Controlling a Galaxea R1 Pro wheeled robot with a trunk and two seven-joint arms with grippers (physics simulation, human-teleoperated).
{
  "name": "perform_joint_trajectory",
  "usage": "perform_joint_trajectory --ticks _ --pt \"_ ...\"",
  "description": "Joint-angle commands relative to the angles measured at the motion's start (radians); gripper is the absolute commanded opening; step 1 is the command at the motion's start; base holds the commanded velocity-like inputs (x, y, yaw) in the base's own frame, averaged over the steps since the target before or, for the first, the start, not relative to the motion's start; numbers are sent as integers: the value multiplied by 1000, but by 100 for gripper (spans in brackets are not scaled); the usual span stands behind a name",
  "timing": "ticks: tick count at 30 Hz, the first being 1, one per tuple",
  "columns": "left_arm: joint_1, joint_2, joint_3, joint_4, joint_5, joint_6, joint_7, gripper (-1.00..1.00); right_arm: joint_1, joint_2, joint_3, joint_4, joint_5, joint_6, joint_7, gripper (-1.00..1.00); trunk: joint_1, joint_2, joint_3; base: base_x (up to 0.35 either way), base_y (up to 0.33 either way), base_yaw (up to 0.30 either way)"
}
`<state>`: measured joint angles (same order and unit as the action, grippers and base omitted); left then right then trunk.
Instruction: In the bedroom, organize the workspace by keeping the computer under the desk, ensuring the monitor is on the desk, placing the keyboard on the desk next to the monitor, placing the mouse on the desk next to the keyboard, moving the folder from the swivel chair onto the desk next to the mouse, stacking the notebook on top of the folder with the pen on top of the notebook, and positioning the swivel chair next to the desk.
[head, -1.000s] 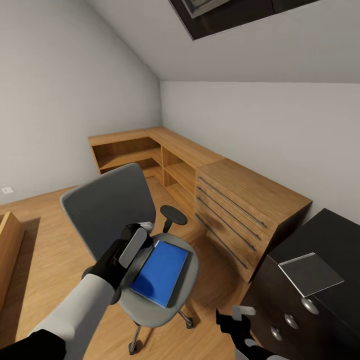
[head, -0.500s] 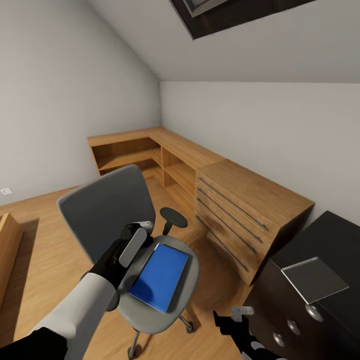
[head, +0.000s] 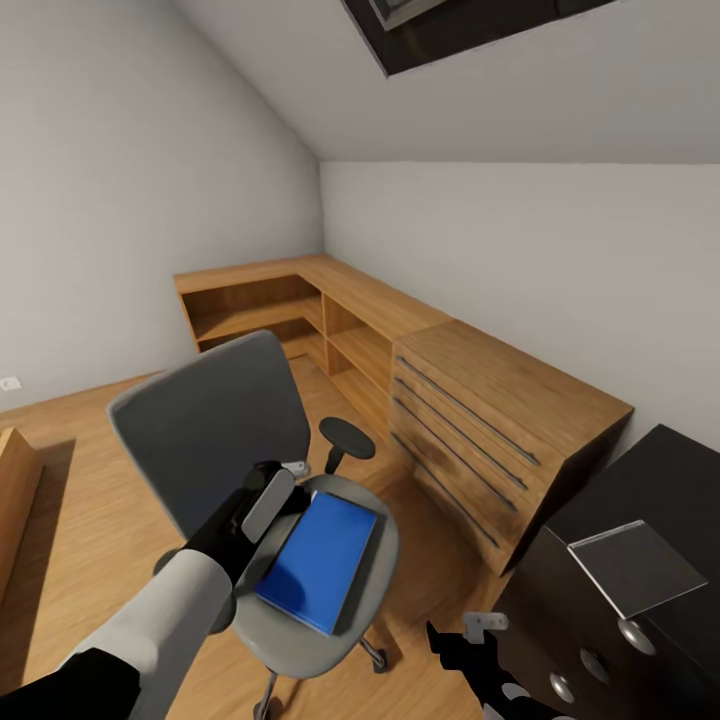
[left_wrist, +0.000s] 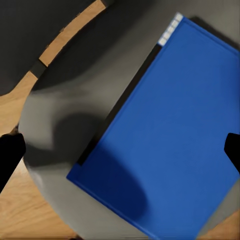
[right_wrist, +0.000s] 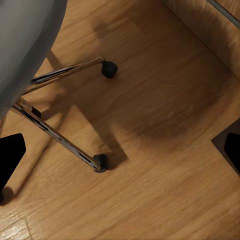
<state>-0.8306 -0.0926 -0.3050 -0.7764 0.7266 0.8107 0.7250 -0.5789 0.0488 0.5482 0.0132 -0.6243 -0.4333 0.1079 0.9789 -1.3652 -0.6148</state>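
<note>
A: What is seen at the left?
B: The left pincer (head: 268, 497) is held above the chair (head: 215, 425), over the near-left edge of the folder (head: 318, 560). In the left wrist view its fingertips (left_wrist: 10, 155) are spread wide at either side of the folder (left_wrist: 165, 140), with nothing gripped.

A: And the folder?
B: It is laid flat on the grey seat (head: 372, 570), skewed to it.

A: Further right?
B: The wooden chest (head: 500, 420) is set against the wall, and the black cabinet (head: 665, 480) beside it. The right pincer (head: 480, 640) is held low, open and empty, above the floor (right_wrist: 165, 125) by the chair's castors (right_wrist: 109, 68).
</note>
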Motion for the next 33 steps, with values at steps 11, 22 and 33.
perform_joint_trajectory --ticks 11,22,33 --pt "-1 1 -4 12 7 -1 1 100 -1 0 3 2 -11 -4 7 100 42 -78 -35 0 0 0" --pt "-1 1 -6 8 5 -15 1 100 -1 0 4 2 -11 -4 7 100 84 -155 -70 0 0 0" --pt "-1 3 -4 8 5 -53 -1 100 -1 -13 3 1 -13 -8 34 100 127 -232 -104 0 0 0"
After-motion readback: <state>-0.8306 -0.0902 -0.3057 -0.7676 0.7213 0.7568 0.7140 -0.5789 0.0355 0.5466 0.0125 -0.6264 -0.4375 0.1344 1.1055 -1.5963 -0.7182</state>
